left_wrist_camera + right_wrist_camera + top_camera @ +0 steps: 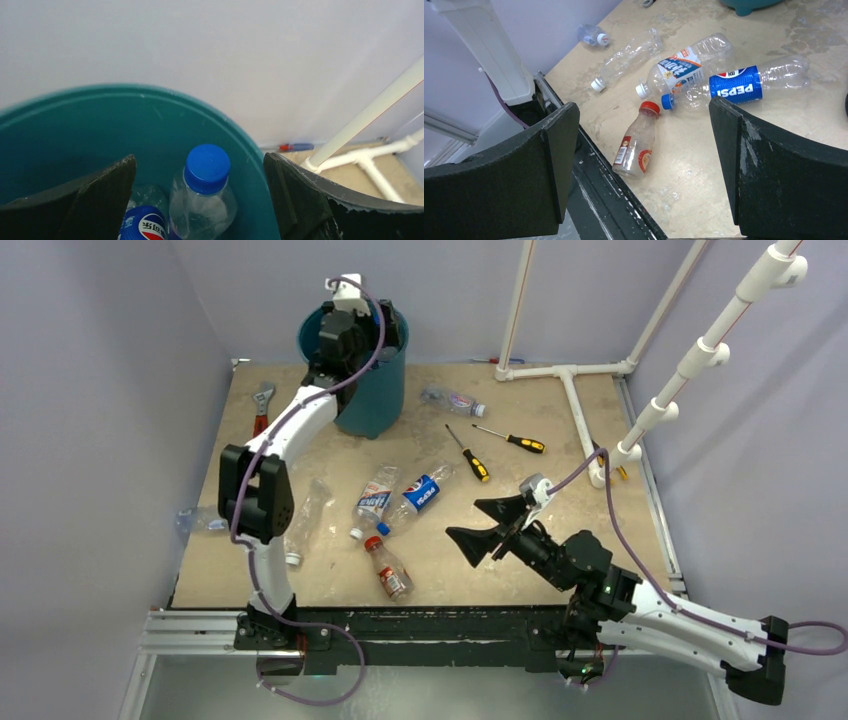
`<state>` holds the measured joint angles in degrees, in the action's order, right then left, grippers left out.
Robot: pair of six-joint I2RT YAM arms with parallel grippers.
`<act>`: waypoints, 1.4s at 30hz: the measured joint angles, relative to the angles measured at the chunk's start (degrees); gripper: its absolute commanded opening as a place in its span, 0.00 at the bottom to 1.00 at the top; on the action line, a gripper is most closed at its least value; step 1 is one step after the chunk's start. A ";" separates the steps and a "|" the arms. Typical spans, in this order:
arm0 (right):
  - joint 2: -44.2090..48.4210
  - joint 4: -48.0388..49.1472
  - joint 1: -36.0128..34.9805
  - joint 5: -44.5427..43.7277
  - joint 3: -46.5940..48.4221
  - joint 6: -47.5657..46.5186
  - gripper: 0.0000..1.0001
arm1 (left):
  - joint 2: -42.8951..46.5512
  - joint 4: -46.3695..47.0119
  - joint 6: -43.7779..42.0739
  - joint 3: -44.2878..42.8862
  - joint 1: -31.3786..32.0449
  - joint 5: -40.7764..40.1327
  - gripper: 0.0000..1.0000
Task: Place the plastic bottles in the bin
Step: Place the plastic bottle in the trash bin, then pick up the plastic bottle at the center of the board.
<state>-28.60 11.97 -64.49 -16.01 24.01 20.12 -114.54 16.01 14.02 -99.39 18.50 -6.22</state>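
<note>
Right gripper (462, 519) hangs over the table (580, 450), jaws wide and empty — nearer than the left gripper (345, 335) to the loose bottles (422, 492); the red-capped bottle (387, 568) lies just to its left, cap toward the far side. Left wrist: jaws wide, holding nothing, above the bin (150, 110), a blue-capped bottle (206, 167) inside. Right wrist: the red-capped one, clear and uncrushed, lies ahead, seen between the jaws.
</note>
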 measured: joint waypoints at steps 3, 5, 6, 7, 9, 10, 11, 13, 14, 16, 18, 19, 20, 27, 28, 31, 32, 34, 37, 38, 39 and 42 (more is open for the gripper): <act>-1.01 0.04 0.00 0.02 0.02 0.11 0.99 | 4.96 -2.45 1.92 0.11 0.00 -1.53 0.99; -2.19 0.04 0.00 -0.24 0.02 0.63 0.99 | 10.64 -3.65 3.30 1.22 0.00 -2.34 0.99; -2.62 0.04 0.00 -0.70 0.02 1.03 0.99 | 13.92 -3.98 4.04 2.08 0.00 -2.75 0.99; -3.17 0.07 0.00 -1.31 0.02 1.62 0.99 | 18.01 -4.35 4.85 3.37 0.00 -3.23 0.99; -4.13 0.37 0.00 -2.82 0.02 3.10 0.99 | 25.83 -5.01 6.49 6.60 0.00 -4.13 0.99; -4.68 0.72 0.00 -3.65 0.02 3.89 0.99 | 30.53 -5.33 7.56 8.81 0.00 -4.66 0.99; -5.29 1.01 0.00 -4.42 0.07 4.55 0.99 | 35.39 -5.68 8.57 11.39 0.00 -5.14 0.99; -7.41 1.55 0.00 -6.58 0.50 6.08 0.99 | 44.61 -6.67 10.99 17.25 0.00 -6.01 0.99; -9.35 1.64 0.00 -8.52 1.44 7.21 0.99 | 48.61 -7.30 12.37 20.74 0.00 -6.25 0.99; -12.70 1.70 0.11 -10.64 3.10 8.46 0.99 | 55.98 -9.22 15.04 27.43 0.00 -6.58 0.99; -17.42 1.73 0.74 -12.72 5.90 10.14 0.98 | 61.35 -12.57 17.51 33.64 0.00 -6.54 0.99; -20.11 1.75 1.38 -13.16 7.23 11.02 0.98 | 63.65 -15.17 18.93 37.07 0.00 -6.29 0.99; -21.97 1.75 2.08 -13.25 8.00 11.72 0.97 | 64.74 -17.38 19.89 39.15 0.00 -6.05 0.99; -29.70 3.52 15.63 -6.88 8.33 19.19 0.93 | 68.26 -33.00 25.24 51.41 0.00 -3.19 0.99; -30.23 4.39 17.29 -5.79 7.67 20.28 0.92 | 69.20 -34.27 25.88 52.96 0.00 -2.75 0.99; -31.89 6.49 20.06 -2.40 5.14 22.97 0.92 | 71.17 -35.89 27.12 56.33 0.00 -1.25 0.99; -32.61 7.04 20.31 -1.57 4.33 23.69 0.93 | 71.45 -36.13 27.47 57.27 0.00 -0.70 0.99; -33.99 7.43 20.37 -0.35 3.23 24.70 0.93 | 71.52 -36.28 28.26 58.88 0.00 0.37 0.99; -35.58 7.87 20.52 0.26 2.69 25.42 0.93 | 71.49 -36.28 29.33 61.90 0.00 2.01 0.99; -36.02 8.35 20.74 0.17 2.69 25.55 0.93 | 71.49 -36.30 29.73 62.64 0.00 2.45 0.99; -36.41 8.81 20.98 0.02 2.73 25.59 0.93 | 71.49 -36.22 30.16 63.49 0.00 2.97 0.99; -39.54 9.75 22.82 -1.68 4.22 27.17 0.93 | 71.67 -35.80 31.23 65.59 0.00 4.17 0.99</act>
<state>-68.14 21.71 -41.67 -17.69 28.23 47.29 -42.87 -19.79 45.25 -33.80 18.50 -2.04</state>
